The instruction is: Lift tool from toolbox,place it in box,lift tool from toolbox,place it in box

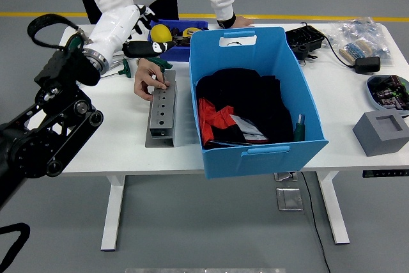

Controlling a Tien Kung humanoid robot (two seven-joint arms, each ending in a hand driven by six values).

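Smooth blue plastic box [300,103], black and red cloth [239,110] inside; dull grey metal block [162,117].

Box [307,103] mid-table holding cloth [246,103], metal block [162,116] left of it, toolbox [176,49] behind block
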